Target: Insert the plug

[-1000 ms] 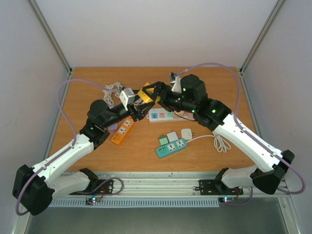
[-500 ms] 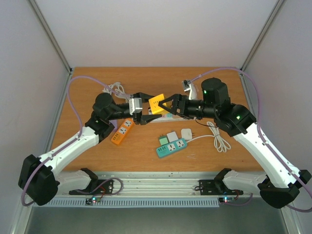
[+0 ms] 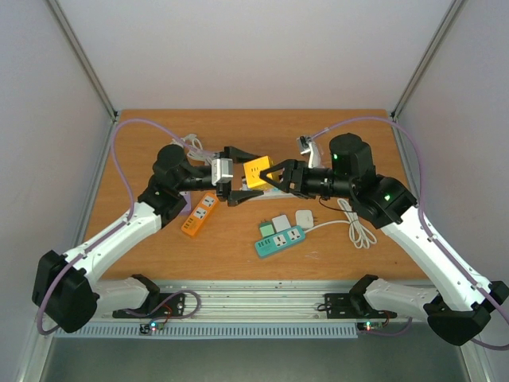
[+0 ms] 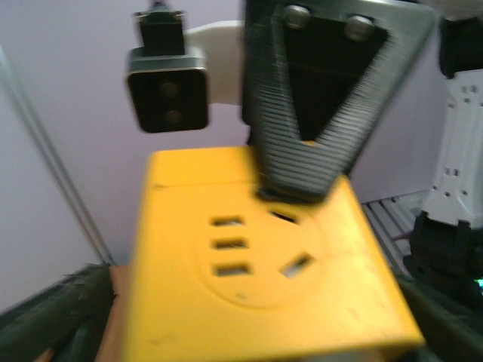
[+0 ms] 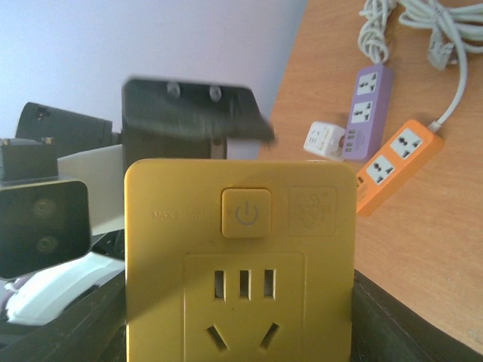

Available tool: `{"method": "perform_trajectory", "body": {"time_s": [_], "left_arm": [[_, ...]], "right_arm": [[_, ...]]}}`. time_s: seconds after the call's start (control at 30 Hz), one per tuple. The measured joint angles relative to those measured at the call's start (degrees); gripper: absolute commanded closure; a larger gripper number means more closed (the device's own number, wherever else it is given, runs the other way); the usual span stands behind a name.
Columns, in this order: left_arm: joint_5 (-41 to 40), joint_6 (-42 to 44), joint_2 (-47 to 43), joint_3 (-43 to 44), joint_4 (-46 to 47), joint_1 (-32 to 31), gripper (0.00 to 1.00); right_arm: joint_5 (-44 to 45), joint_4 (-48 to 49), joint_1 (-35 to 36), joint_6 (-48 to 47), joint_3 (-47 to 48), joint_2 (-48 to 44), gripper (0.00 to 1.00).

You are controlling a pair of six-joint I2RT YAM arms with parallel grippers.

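Socket: yellow cube (image 3: pixel 256 170), in the air at centre frame, between the two arms.
Right gripper (image 3: pixel 271 177): clamped on the socket from the right.
Left gripper (image 3: pixel 248 175): jaws wide, one finger above and one below the socket; contact unclear.
Table (image 3: pixel 223 256): orange strip (image 3: pixel 200 214) lower left of the socket; teal strip (image 3: pixel 280 241) lower right, white plugs (image 3: pixel 280 224) just above it.

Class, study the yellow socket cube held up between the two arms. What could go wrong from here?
1. The yellow socket cube hangs above the table in the right gripper. The left gripper looks open around it, so a poor handover may drop it.
2. A right finger lies across one socket face, possibly blocking a plug.
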Motion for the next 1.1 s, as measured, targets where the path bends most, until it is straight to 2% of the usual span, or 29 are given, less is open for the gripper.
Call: {"method": "perform_trajectory", "body": {"time_s": [0.2,0.37,0.43,0.57,0.63,0.8,0.97,1.1], "left_arm": [[-13.0,-4.9,-2.2,-2.0,-1.1,-0.2,0.01],[-28.3,-9.9,-7.0,-2.6,-7.4,-0.4,0.01],[-35.2,-13.6,-9.4,-0.9,-14.0,0.0,0.01],[-46.7,-21.6,-11.9,9.6,-31.6,1.1,0.01],[-50.9,-23.5,-13.6,11.8,-35.9,1.3,0.01],[-58.8,-25.1,-18.6,10.2,-44.7,1.3,0.01],[-61.5,-26.1,-18.5,10.1,-50.4,1.4,0.01],[-62.1,-26.8,-19.6,9.9,-51.6,1.4,0.01]], "right_arm": [[7.8,-1.1,0.0,-4.1,-1.3,-0.4,0.51],[16.7,-3.1,0.0,-9.7,-1.2,0.1,0.50],[19.1,-4.7,0.0,-11.9,-1.1,1.5,0.51],[24.2,-7.7,0.5,-17.2,-0.1,7.6,0.51],[27.5,-8.8,1.1,-19.8,0.5,11.3,0.51],[33.2,-9.7,2.9,-24.4,1.3,20.0,0.51],[35.7,-9.6,3.6,-25.8,1.9,27.5,0.50],[37.9,-8.9,3.7,-26.7,4.7,33.4,0.50]]}}
